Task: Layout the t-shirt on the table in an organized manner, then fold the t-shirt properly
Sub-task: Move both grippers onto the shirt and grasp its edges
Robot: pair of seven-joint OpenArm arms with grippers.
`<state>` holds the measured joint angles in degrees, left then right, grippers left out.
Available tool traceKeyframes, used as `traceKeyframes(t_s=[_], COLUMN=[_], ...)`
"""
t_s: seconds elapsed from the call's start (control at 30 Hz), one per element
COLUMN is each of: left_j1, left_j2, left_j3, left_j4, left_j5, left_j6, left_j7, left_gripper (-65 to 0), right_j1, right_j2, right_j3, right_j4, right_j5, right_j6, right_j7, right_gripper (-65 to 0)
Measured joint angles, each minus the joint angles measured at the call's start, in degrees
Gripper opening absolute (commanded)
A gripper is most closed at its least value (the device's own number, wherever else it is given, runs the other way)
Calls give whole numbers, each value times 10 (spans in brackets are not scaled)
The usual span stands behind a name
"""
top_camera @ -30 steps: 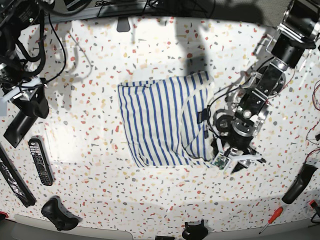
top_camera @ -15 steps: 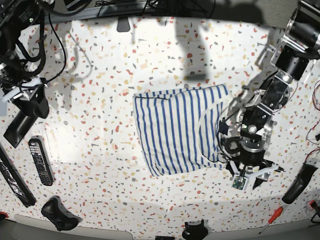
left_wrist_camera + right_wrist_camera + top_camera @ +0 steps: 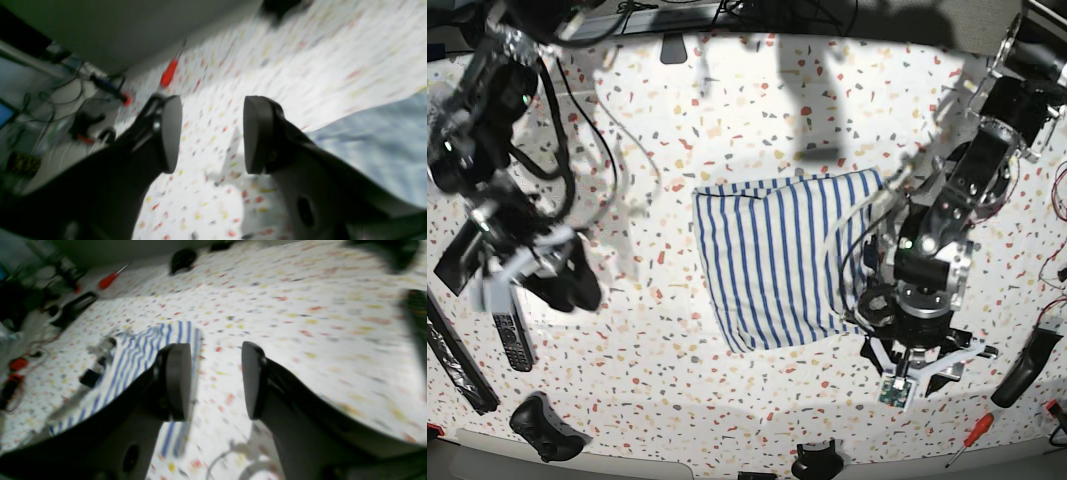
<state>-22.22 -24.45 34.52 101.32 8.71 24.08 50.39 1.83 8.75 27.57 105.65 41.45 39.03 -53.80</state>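
Terrazzo table [image 3: 727,120]: folded t-shirt [image 3: 777,260] stripes near-far; left claw [image 3: 924,368], right claw [image 3: 213,380] apart.

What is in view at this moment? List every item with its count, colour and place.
t-shirt: one, white with blue stripes, folded at table centre.
table: one, white speckled terrazzo, under everything.
remote control: one, black, base view's left edge.
game controller: one, black, near-left corner.
screwdriver: one, red handle, near-right edge.
left pincer: one, black, open, over bare table beside the shirt.
right pincer: one, black, open, above the table on the base view's left.
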Motion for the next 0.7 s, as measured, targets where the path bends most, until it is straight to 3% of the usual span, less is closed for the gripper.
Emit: traceKeyframes(t_s=[0.13, 0.27, 0.4, 0.5, 0.7], left_j1=[51, 129, 177, 198, 241], left_j2=[21, 61, 90, 113, 132], left_j3=[-1, 0, 0, -1, -2], left_j4=[88, 88, 88, 88, 57], left_j5=[-9, -30, -88, -106, -102], left_j6=[-18, -35, -82, -111, -124], left_j7=[12, 14, -43, -46, -118], left_gripper=[-381, -381, -381, -381, -381], right_j1=[93, 172, 243, 285, 345], right_j2=[2, 2, 0, -12, -58], right_j3=[-85, -145, -195, -222, -243], right_j4=[-125, -229, -334, -417, -559], right_j5=[-10, -9, -23, -23, -163], right_j6=[0, 0, 0, -2, -4], right_j7=[-1, 2, 24, 39, 133], right_gripper=[-406, -406, -406, -406, -407])
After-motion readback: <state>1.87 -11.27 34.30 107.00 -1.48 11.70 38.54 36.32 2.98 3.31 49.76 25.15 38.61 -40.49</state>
